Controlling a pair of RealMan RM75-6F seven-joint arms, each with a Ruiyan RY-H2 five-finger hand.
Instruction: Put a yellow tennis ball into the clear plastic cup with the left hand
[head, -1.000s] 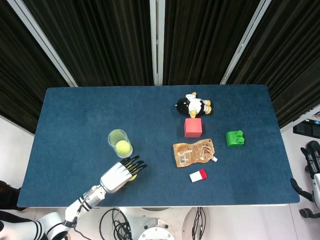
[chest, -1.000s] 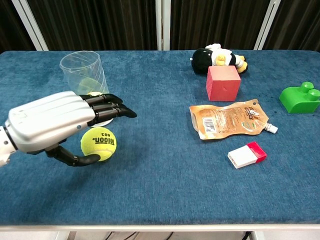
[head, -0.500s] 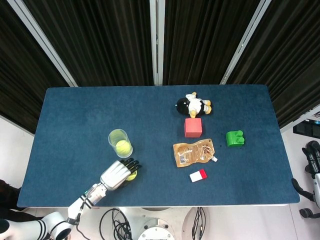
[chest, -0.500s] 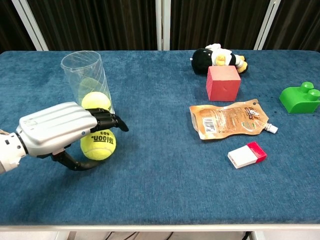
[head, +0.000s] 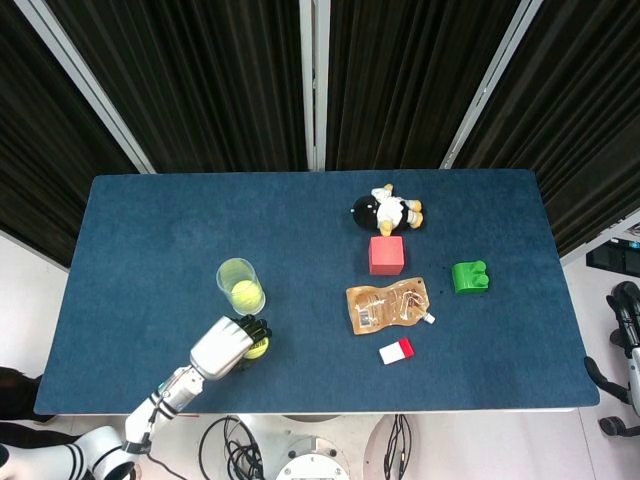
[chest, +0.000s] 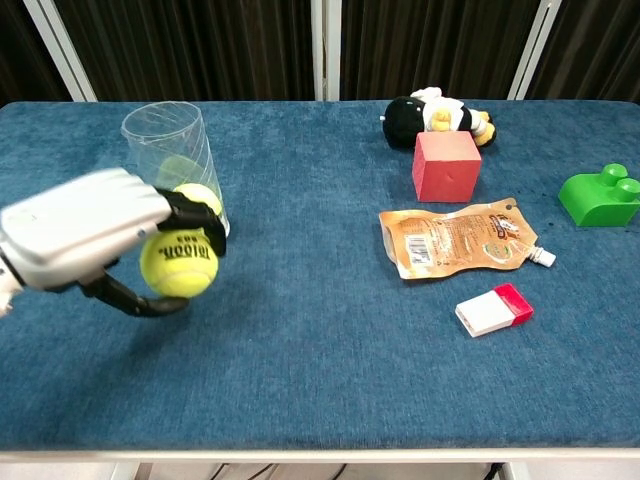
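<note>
while it grips a tennis ball (chest: 178, 264), the left hand (chest: 85, 237) hovers beside the cup (chest: 170, 158).

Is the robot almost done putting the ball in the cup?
Partly. The left hand already grips a yellow tennis ball, which looks lifted off the table. Left to do: carry it over the clear plastic cup and let go. Another yellow ball already sits inside that cup.
</note>
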